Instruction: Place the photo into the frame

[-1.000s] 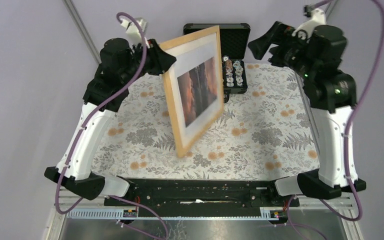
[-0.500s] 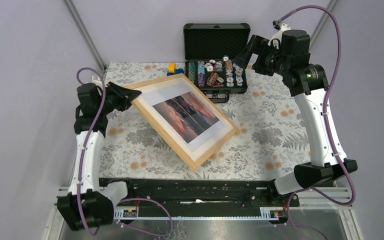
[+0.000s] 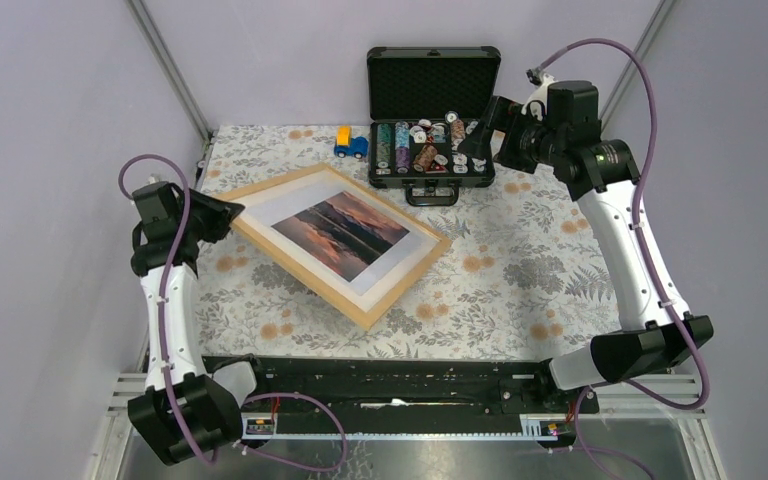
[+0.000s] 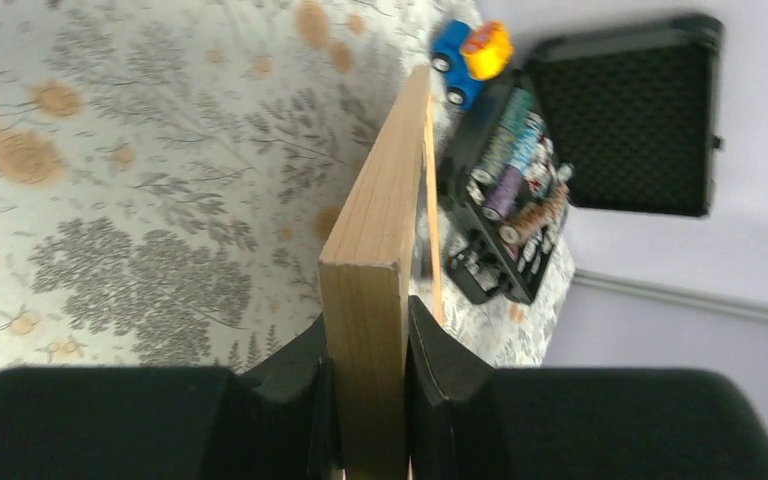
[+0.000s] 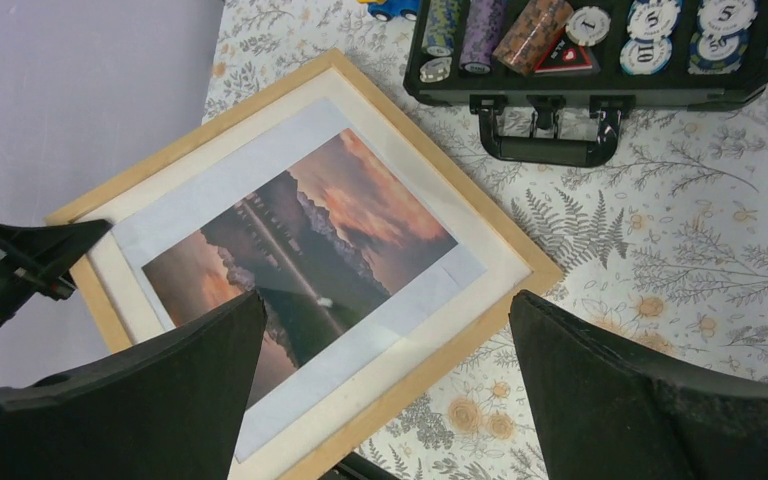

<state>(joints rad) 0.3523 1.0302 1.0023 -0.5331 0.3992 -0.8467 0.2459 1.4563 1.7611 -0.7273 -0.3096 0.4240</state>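
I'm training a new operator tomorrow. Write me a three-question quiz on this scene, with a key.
1. True or false: the photo sits inside the frame.
2. The frame's corner is clamped by: A the left gripper, B the right gripper, C neither.
3. Fill in: the right gripper's jaws are ____.
Key: 1 true; 2 A; 3 open.

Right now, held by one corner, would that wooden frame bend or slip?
Probably stiff: the frame shows straight edges though the left gripper pinches only one corner. Likely light for its size, being thin wood. With so small a grip it might pivot or slip.
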